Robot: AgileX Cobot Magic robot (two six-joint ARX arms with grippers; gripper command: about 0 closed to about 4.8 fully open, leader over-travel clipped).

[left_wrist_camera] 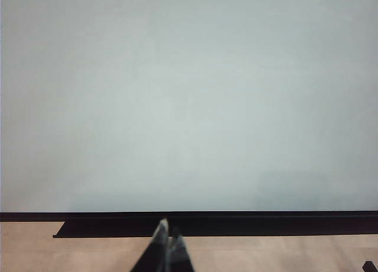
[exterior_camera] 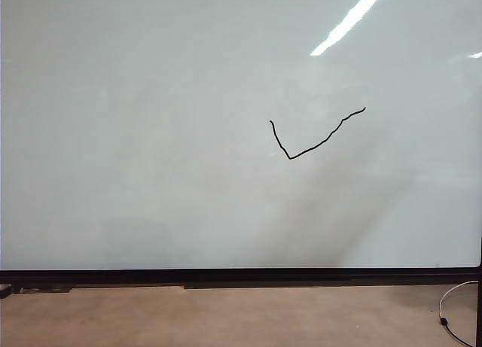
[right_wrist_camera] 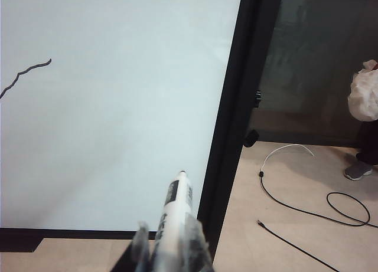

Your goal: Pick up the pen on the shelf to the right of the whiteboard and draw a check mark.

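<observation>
My right gripper (right_wrist_camera: pixel 171 248) clamped on the slim white pen (right_wrist_camera: pixel 175 210), left gripper (left_wrist_camera: pixel 167 239) seemingly pinched together, wobbly black check mark (exterior_camera: pixel 312 138) on the glossy whiteboard (exterior_camera: pixel 151 136)

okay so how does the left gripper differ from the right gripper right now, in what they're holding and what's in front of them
The left gripper is shut on nothing, its dark fingertips pressed together; the right gripper is shut on the slim white-barrelled pen. The left gripper faces a bare stretch of the large glossy whiteboard; the right gripper faces the board's black right frame edge, with the end of the thin black check mark in sight. Both hang back from the board, touching nothing on it.
</observation>
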